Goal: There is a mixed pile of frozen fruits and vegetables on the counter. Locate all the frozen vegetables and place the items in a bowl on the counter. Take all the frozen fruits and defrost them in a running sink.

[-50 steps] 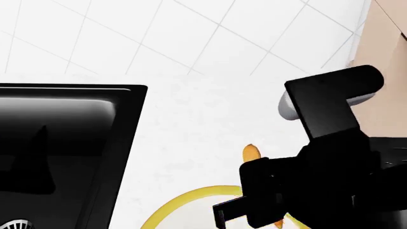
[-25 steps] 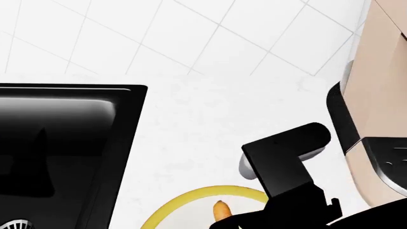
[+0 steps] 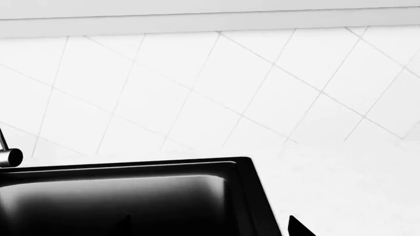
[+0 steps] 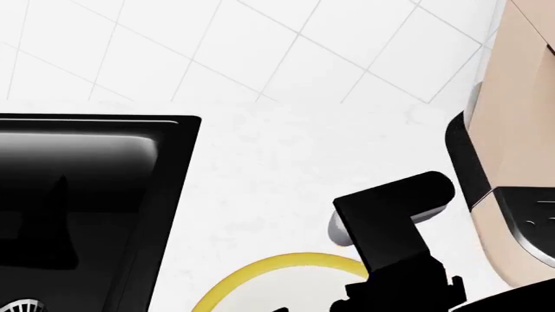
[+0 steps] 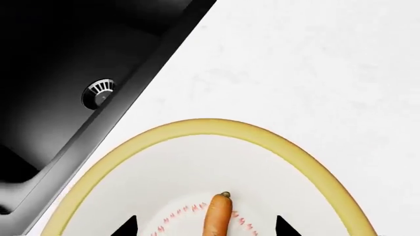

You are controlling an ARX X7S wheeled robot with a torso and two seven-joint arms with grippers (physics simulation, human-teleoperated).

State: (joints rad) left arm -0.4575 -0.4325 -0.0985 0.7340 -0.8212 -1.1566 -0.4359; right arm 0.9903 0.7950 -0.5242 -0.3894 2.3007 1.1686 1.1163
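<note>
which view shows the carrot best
The right wrist view: the carrot lies in plain sight inside the bowl, between the open claw tips. The head view shows only the bowl's rim; the left wrist view shows neither.

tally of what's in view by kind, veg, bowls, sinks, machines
vegetables: 1, the carrot lying in the bowl
bowls: 1, the bowl
sinks: 1, the sink
machines: 1, the coffee machine
total: 4
</note>
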